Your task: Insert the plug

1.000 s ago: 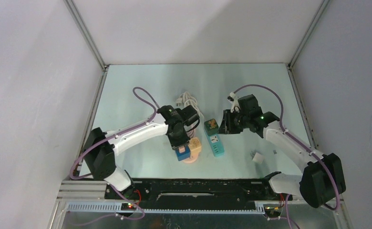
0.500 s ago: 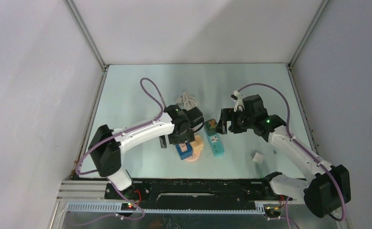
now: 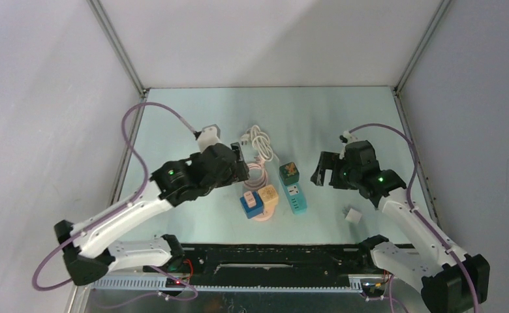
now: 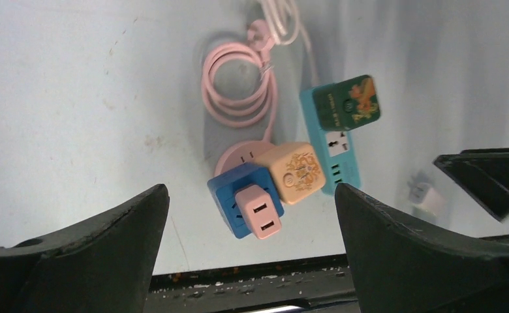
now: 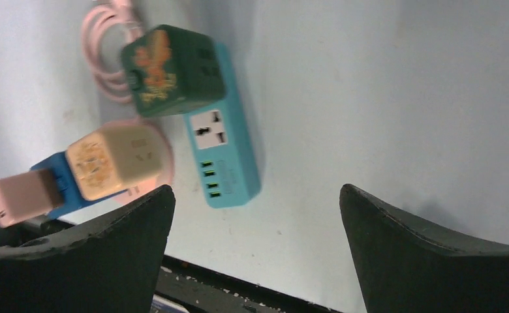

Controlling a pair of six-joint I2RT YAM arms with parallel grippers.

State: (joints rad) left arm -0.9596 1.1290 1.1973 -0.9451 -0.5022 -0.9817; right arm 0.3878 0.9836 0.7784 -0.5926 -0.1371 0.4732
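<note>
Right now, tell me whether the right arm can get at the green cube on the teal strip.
Probably yes: the right claw stands open beside the green cube, nothing between them.

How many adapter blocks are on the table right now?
5: green block on the teal strip's far end; beige block on the round pink socket; blue block beside it; pink block on the blue; small white block loose, right of the strip. None seems hidden.

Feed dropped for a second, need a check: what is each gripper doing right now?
Left gripper: jaws open, holding nothing.
Right gripper: jaws open, holding nothing.
</note>
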